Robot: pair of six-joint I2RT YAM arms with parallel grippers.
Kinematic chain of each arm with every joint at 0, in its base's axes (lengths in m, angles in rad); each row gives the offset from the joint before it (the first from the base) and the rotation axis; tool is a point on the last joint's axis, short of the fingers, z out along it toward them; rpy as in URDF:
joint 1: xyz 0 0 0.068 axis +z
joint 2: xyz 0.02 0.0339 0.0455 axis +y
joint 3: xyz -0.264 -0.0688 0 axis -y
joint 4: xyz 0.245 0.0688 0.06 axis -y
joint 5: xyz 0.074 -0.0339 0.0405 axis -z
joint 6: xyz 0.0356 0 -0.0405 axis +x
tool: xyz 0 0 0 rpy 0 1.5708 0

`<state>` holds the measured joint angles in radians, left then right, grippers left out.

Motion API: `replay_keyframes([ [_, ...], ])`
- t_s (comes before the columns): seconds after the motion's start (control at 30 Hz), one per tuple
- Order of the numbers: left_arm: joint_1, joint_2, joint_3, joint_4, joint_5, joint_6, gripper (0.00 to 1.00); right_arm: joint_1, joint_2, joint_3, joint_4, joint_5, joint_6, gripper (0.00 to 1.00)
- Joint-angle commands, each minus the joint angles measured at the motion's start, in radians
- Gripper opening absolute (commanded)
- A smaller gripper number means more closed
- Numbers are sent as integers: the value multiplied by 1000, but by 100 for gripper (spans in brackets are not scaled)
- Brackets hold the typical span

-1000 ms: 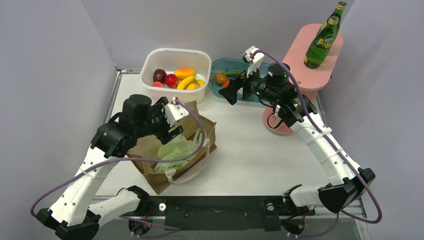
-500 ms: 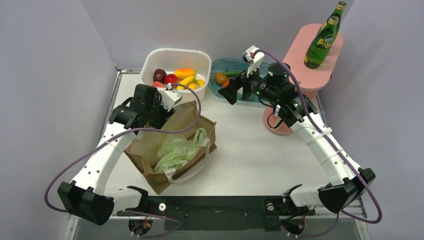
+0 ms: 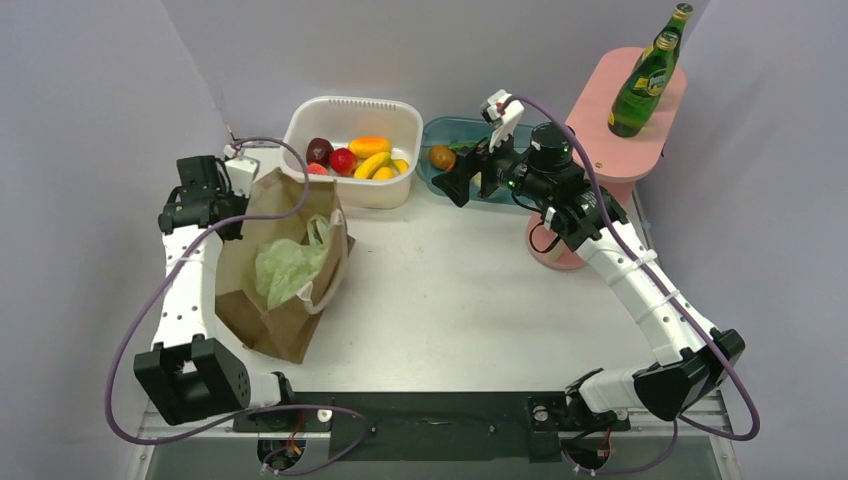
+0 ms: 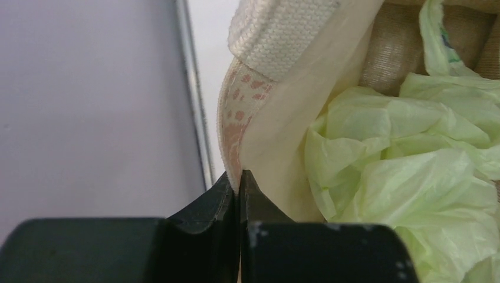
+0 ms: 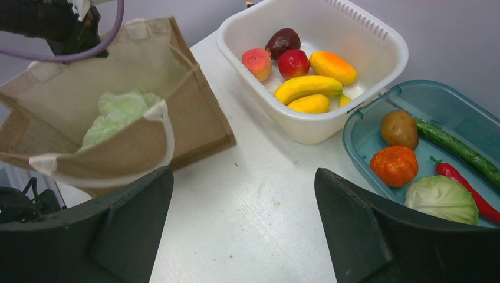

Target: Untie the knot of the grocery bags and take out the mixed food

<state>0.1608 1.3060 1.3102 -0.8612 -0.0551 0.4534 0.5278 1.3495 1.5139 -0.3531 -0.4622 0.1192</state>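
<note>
Surface (image 3: 480, 290), white. The brown paper bag (image 3: 270, 310) now stands at the left edge with its mouth hauled up; half a second ago it lay slumped nearer mid-surface. The pale green plastic bag (image 3: 285, 265) sits crumpled inside and has shifted with it. White basin (image 3: 380, 196) at the far side holds a banana (image 5: 306, 87) and round fruit. Teal tray (image 5: 471, 124) to its right holds a cabbage (image 5: 441, 199) and a chilli (image 5: 466, 191). Left tool (image 4: 239, 183) has swung far left, pinched tight on the paper bag's rim by the white handle (image 4: 277, 32). Right tool (image 5: 242, 236) is spread wide above the far surface, scarcely moved.
</note>
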Motion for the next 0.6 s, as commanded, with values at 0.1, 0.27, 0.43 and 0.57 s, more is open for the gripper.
replay_keyframes([
  [0.1, 199, 136, 114, 241, -125, 6, 0, 6, 19, 33, 35, -13, -5, 86],
  [0.27, 248, 223, 190, 370, -224, 31, 0, 3, 21, 34, 21, -1, -12, 86],
  [0.43, 271, 287, 276, 351, -245, 63, 14, -3, 19, 33, 8, 11, -26, 86],
  [0.57, 268, 260, 329, 253, -124, 46, 48, -8, 7, 23, 5, 20, -32, 86],
])
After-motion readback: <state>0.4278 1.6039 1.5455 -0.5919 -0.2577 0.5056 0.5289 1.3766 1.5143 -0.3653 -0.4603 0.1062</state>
